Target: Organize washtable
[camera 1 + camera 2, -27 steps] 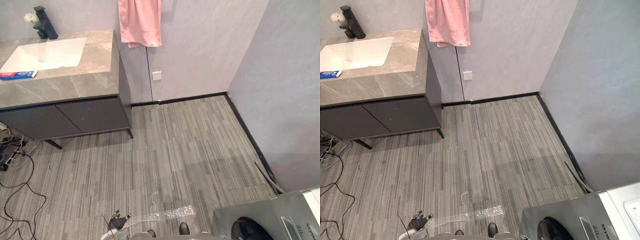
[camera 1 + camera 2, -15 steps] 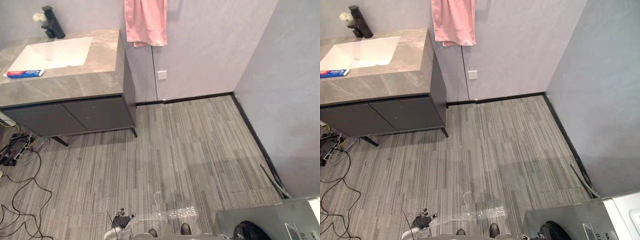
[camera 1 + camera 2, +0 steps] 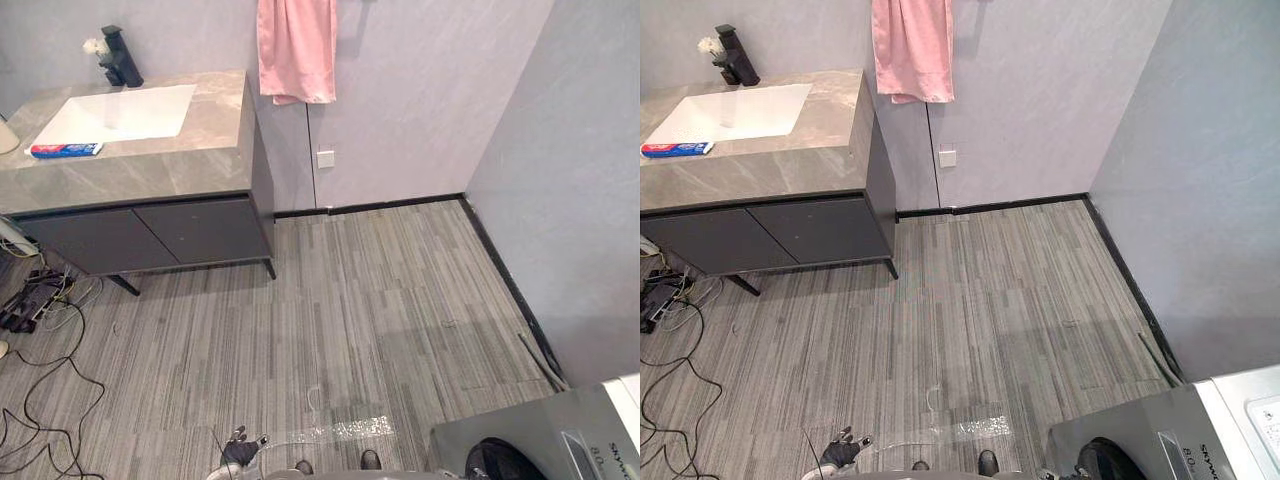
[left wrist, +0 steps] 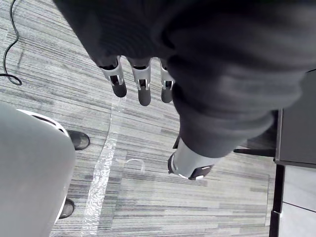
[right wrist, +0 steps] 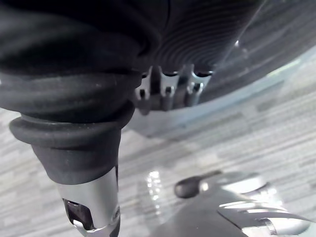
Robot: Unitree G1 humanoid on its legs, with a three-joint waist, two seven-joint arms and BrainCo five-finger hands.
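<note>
- The robot's left hand (image 4: 143, 86) hangs low over the grey striped floor (image 3: 380, 300), its fingers straight and slack and its thumb apart from them, with nothing in its hold.
- The right hand (image 5: 170, 91) hangs low beside the washing machine (image 3: 540, 440). As far as they show, its fingers look loose and hold nothing.
- The washtable (image 3: 150, 175), a grey stone top over dark cabinet doors, stands against the back wall, well ahead of the left hand and off to its left.
- A white sink (image 3: 120, 112) is set into the top, and a black faucet (image 3: 120, 58) rises at its far edge with a small white blossom (image 3: 95, 46) just beside it.
- A red, white and blue toothpaste tube (image 3: 65, 150) lies flat on the stone at the sink's near left corner, far out of either hand's reach.
- A pink towel (image 3: 297, 48) hangs on the wall past the washtable's right end, far ahead of both hands, with a white wall socket (image 3: 325, 158) below it.
</note>
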